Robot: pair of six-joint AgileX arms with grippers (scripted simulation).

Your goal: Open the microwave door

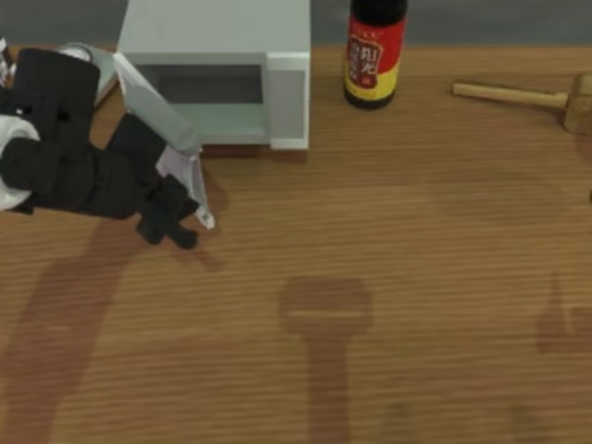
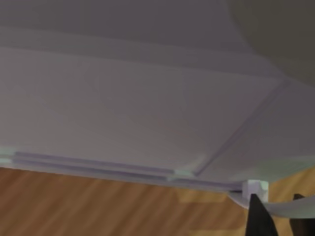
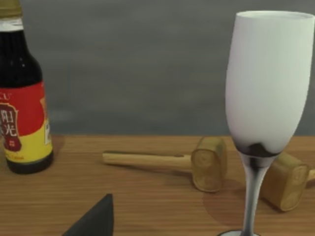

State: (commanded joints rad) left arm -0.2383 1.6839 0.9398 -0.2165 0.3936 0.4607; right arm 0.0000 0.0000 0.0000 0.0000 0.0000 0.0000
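The white-grey microwave [image 1: 222, 37] stands at the back left of the table. Its microwave door [image 1: 155, 100] is swung out towards the front left, and the pale interior [image 1: 215, 88] shows. My left gripper [image 1: 178, 220] is at the door's free edge, shut on the white handle strip [image 1: 200, 196]. In the left wrist view the door [image 2: 147, 98] fills most of the picture, and the left gripper [image 2: 278, 219] has the handle strip [image 2: 290, 207] between its two dark fingertips. My right gripper [image 3: 96, 220] is outside the top view and only partly shows in the right wrist view.
A dark sauce bottle [image 1: 375, 51] with a red and yellow label stands right of the microwave. A wooden mallet [image 1: 518, 95] lies at the back right. A white wine glass [image 3: 266, 98] stands close to the right gripper, with mallets [image 3: 206, 162] behind it.
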